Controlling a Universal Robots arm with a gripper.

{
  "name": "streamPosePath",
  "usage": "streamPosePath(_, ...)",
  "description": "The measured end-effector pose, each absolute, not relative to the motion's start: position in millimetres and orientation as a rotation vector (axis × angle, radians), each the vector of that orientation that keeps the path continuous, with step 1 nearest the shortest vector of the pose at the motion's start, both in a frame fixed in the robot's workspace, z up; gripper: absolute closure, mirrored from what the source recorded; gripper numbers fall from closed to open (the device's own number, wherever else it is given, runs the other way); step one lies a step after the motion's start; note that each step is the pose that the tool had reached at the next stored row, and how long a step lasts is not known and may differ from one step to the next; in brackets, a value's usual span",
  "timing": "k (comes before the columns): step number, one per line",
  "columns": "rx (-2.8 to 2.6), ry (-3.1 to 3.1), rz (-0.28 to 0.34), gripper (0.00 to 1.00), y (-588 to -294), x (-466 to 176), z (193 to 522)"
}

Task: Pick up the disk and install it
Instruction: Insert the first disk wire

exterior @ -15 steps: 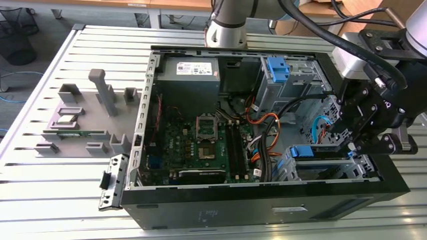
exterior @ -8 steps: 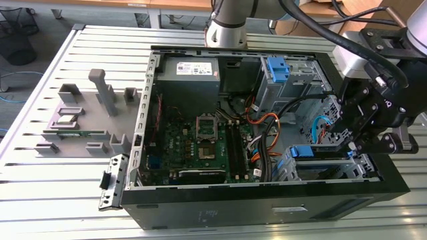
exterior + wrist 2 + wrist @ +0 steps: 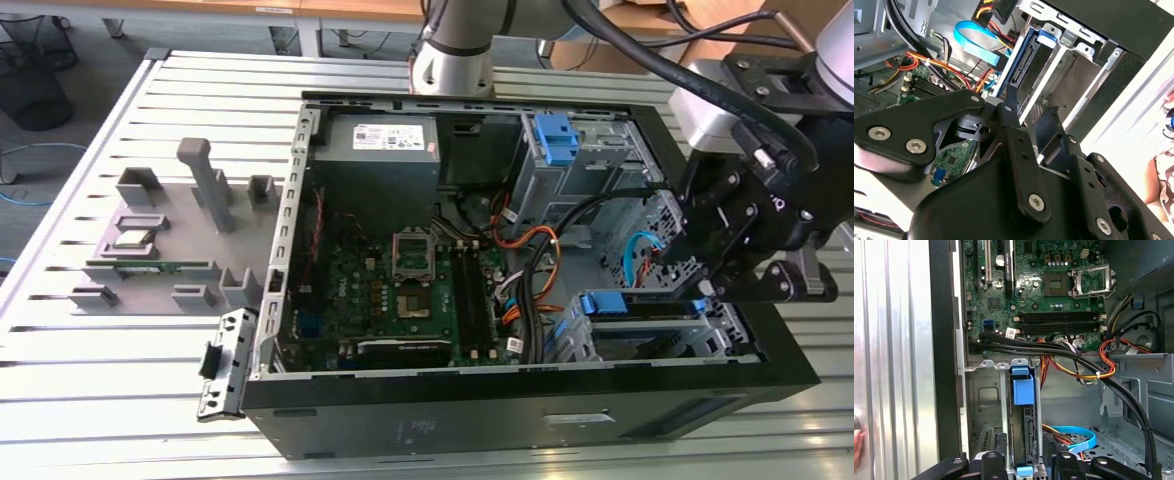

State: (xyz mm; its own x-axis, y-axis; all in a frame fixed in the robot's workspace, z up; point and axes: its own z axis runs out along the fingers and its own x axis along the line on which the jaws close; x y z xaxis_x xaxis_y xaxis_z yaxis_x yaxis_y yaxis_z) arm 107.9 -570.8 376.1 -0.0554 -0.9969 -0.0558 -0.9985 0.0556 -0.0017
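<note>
Standing on edge, the disk point(image 3: 1022, 412) sits in a slot of the metal drive cage point(image 3: 983, 390). The cage is in the corner of the open computer case point(image 3: 534, 388) by its thick front wall, on the exterior view's right. A blue plastic clip caps the disk's far end. The pincer point(image 3: 1024, 444) is part open at the near end, not clamped on the disk.

To seat it well, I judge the disk should stay square to the cage rails and go straight along the slot, with no twist.

Thick black cables point(image 3: 1064, 354) and orange wires point(image 3: 1093, 371) cross just beyond the cage, and a flat blue cable point(image 3: 1080, 436) loops beside it; any of these could snag. Further off lie the motherboard point(image 3: 1054, 305), a grey power box point(image 3: 380, 140) and a spare blue bracket point(image 3: 551, 135) along the case's far edge. Grey holders point(image 3: 200, 185) stand on the slatted counter point(image 3: 80, 380) beside the case.
</note>
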Motion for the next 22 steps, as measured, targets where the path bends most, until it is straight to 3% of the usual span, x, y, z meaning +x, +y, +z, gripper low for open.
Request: streamPosePath(22,-2.130,2.248,0.064,0.58,-558.0,128.3,373.4)
